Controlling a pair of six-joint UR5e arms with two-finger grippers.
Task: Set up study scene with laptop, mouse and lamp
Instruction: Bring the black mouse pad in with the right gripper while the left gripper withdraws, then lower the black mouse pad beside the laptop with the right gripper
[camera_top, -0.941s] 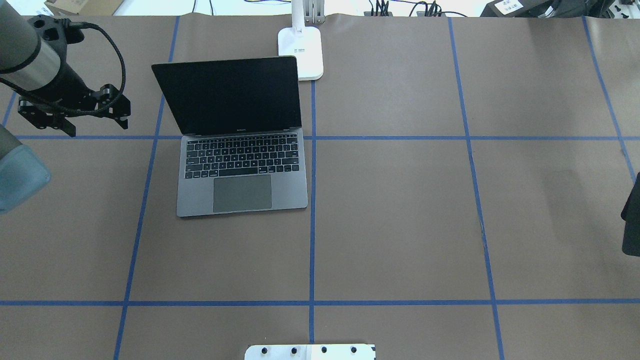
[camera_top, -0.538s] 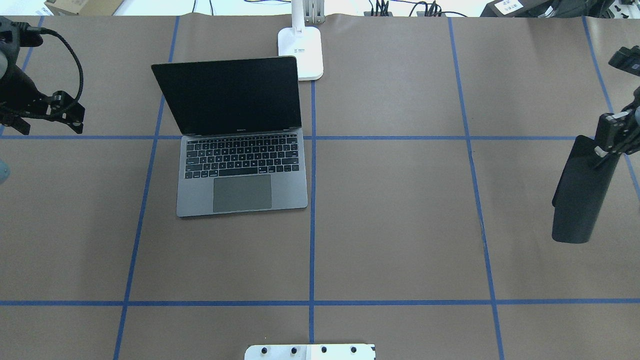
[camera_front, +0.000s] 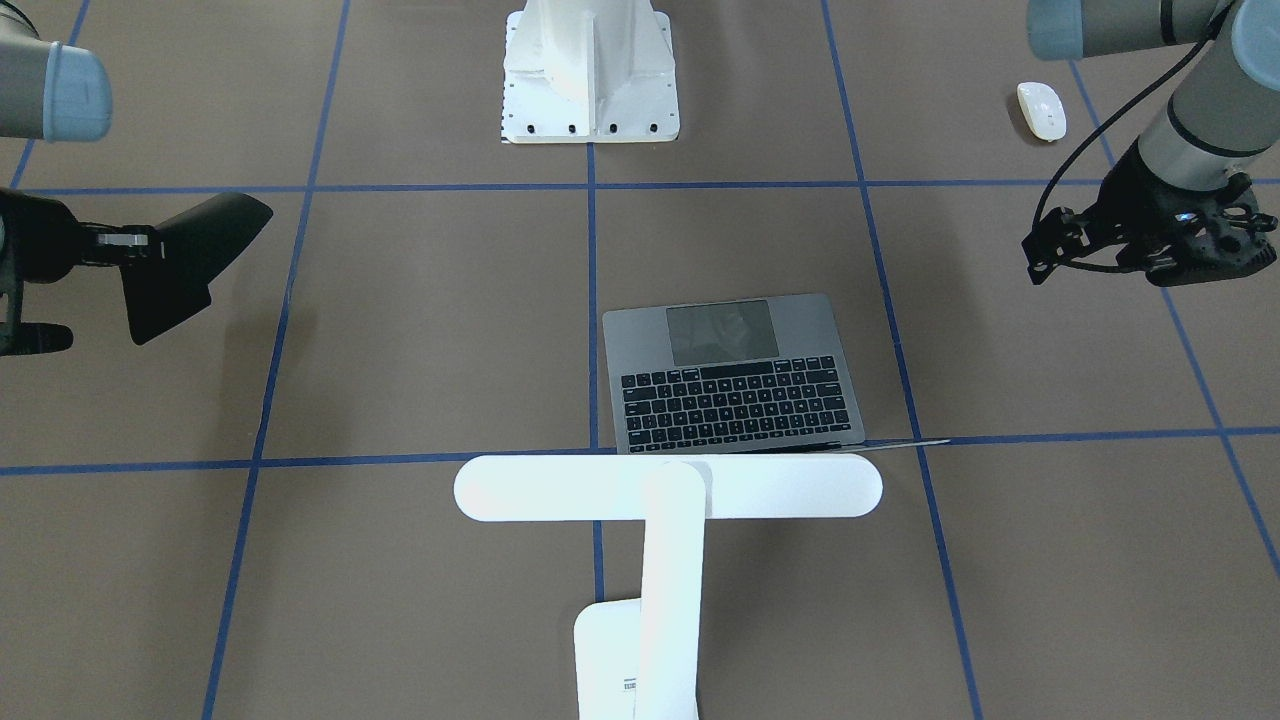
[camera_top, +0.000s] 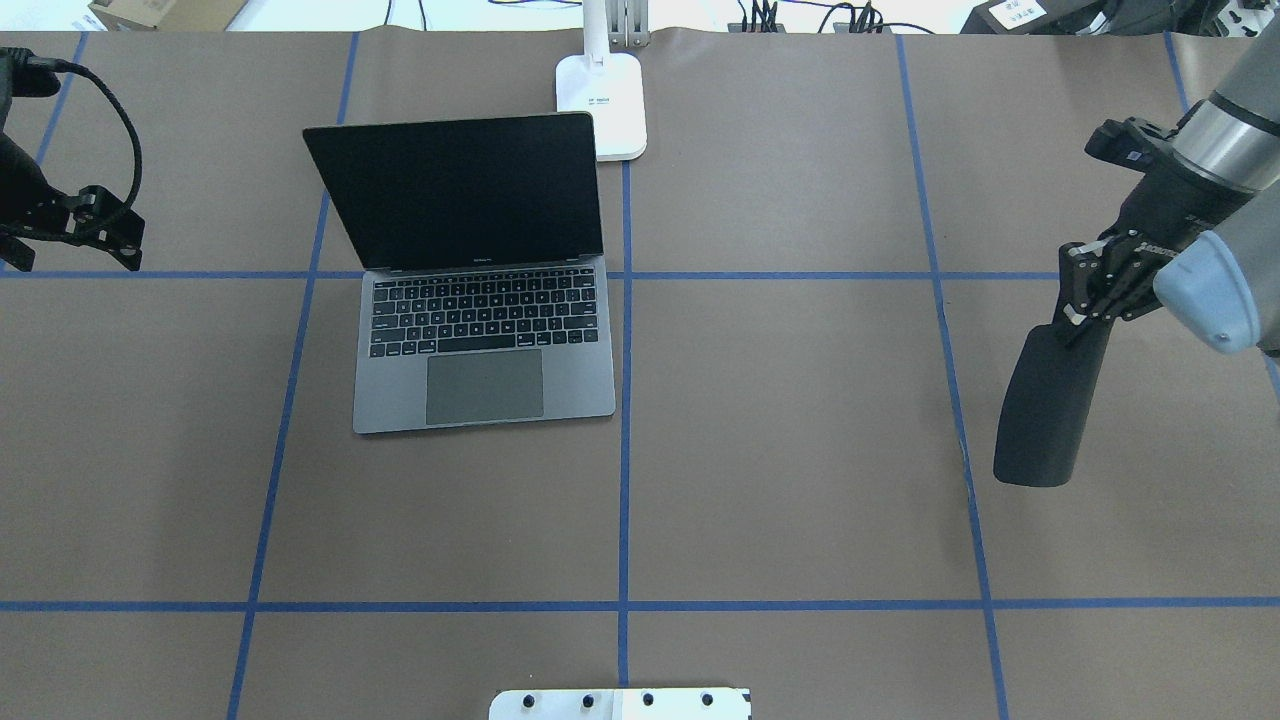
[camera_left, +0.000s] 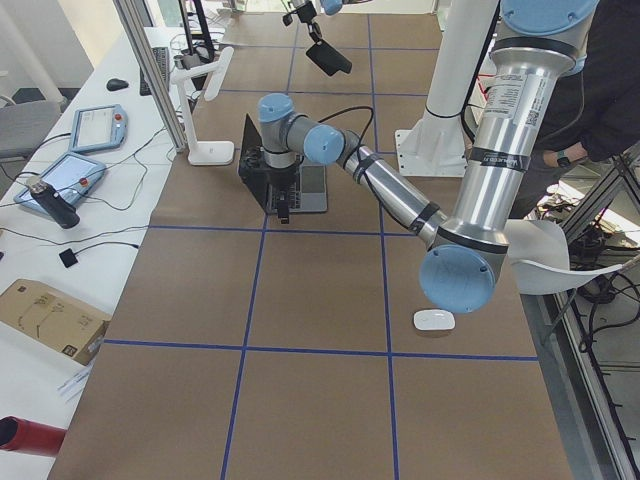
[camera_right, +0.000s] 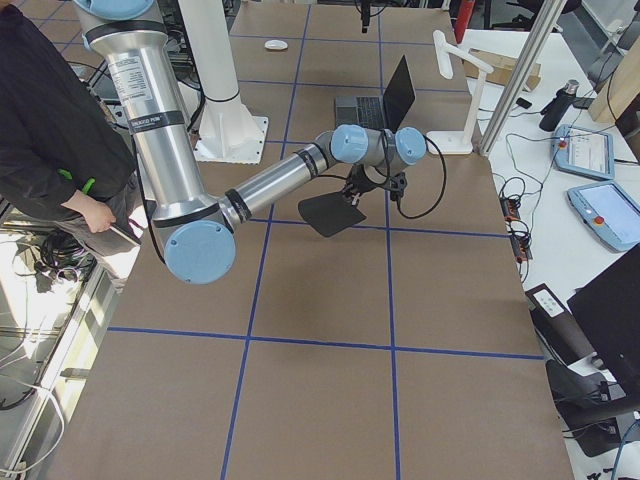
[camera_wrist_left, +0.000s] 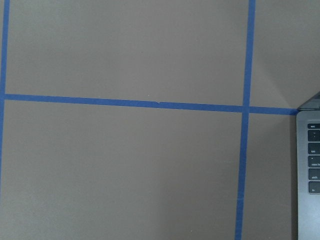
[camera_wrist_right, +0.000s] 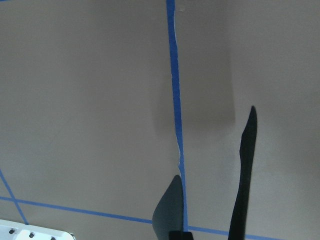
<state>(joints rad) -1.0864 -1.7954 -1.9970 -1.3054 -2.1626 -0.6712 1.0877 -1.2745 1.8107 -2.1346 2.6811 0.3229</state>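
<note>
The left gripper (camera_top: 72, 232), well left of the laptop (camera_top: 485, 330), is half cut off in the overhead view; it is fully open. The right gripper (camera_top: 1088, 300), far right of the laptop, pinches a dangling black pad (camera_top: 1045, 415). The lamp (camera_front: 668, 487) stands just behind the laptop, its head masking the screen from the front. The mouse (camera_front: 1041, 110) lies far left, nearer the robot.

no readable text, lamp (camera_top: 601, 108) label blurred

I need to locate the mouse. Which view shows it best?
Exterior front-facing: the mouse lies sharp and unobstructed. Exterior left shows it too; exterior right, tiny and far; overhead and wrist views miss it.
</note>
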